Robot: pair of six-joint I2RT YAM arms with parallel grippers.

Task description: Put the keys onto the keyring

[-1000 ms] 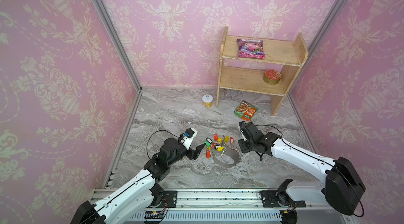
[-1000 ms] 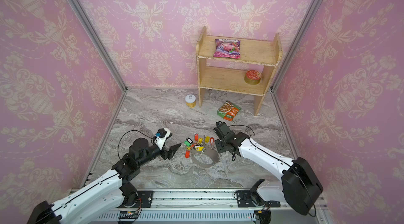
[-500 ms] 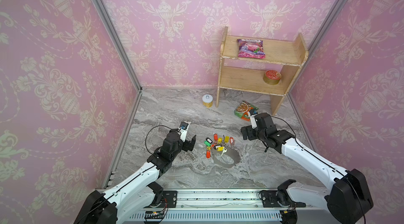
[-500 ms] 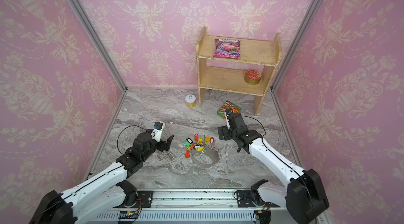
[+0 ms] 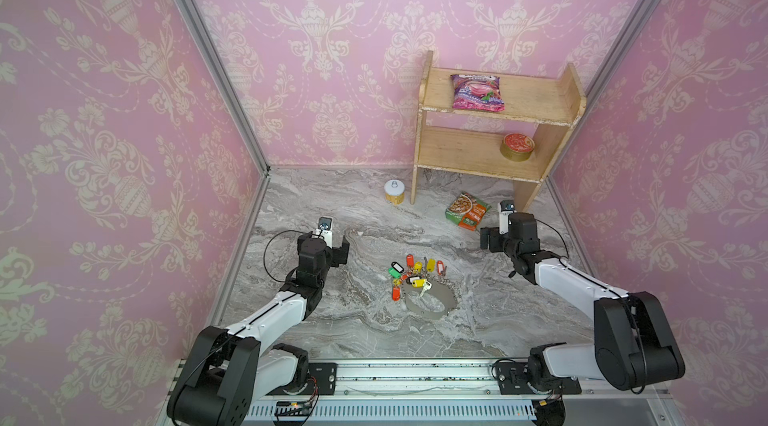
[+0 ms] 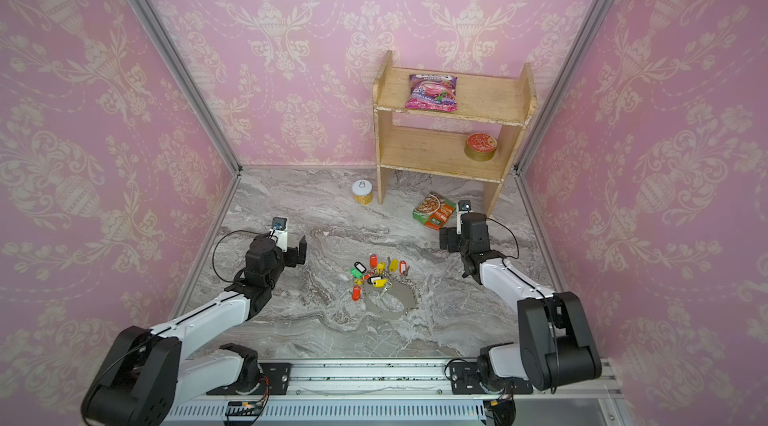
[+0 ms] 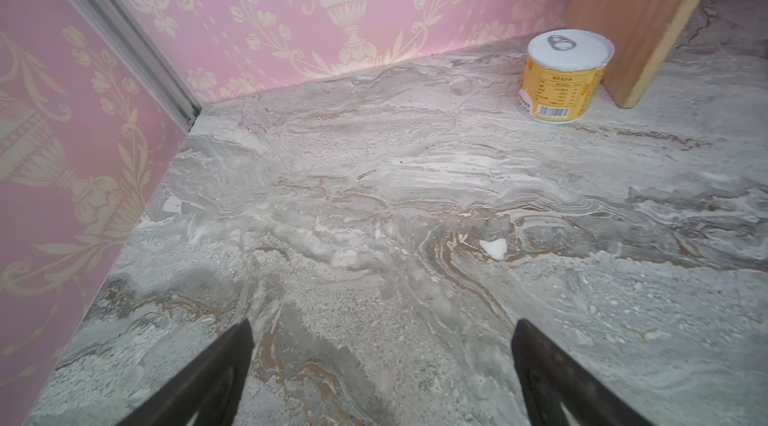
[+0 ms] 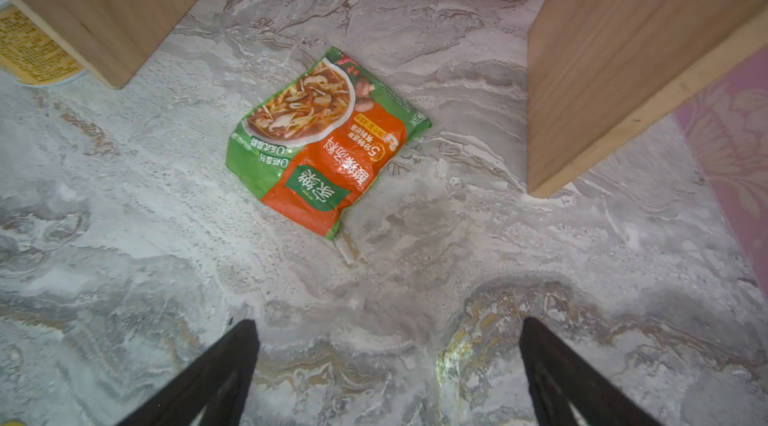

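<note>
The keys (image 5: 413, 272) (image 6: 376, 272) lie in a bunch mid-floor, with red, orange, yellow, green and black tags. They sit against the keyring (image 5: 432, 303) (image 6: 392, 299), a grey-brown band loop lying flat with a silver chain along its far side. My left gripper (image 5: 338, 252) (image 6: 297, 252) (image 7: 382, 324) hovers open and empty, well left of the bunch. My right gripper (image 5: 488, 239) (image 6: 446, 239) (image 8: 387, 322) is open and empty too, behind and right of the bunch. Neither wrist view shows keys or keyring.
A yellow can (image 5: 394, 192) (image 7: 565, 79) stands by the wooden shelf (image 5: 457, 149) at the back. A green-orange soup packet (image 5: 467, 211) (image 8: 328, 141) lies just ahead of my right gripper. The shelf holds a pink packet (image 5: 477, 92) and a gold tin (image 5: 516, 146). Pink walls enclose three sides.
Both arms drew away from the key bunch, the left one to the left, the right one toward the back right. Both jaws opened wider. The keys and band stayed put.
</note>
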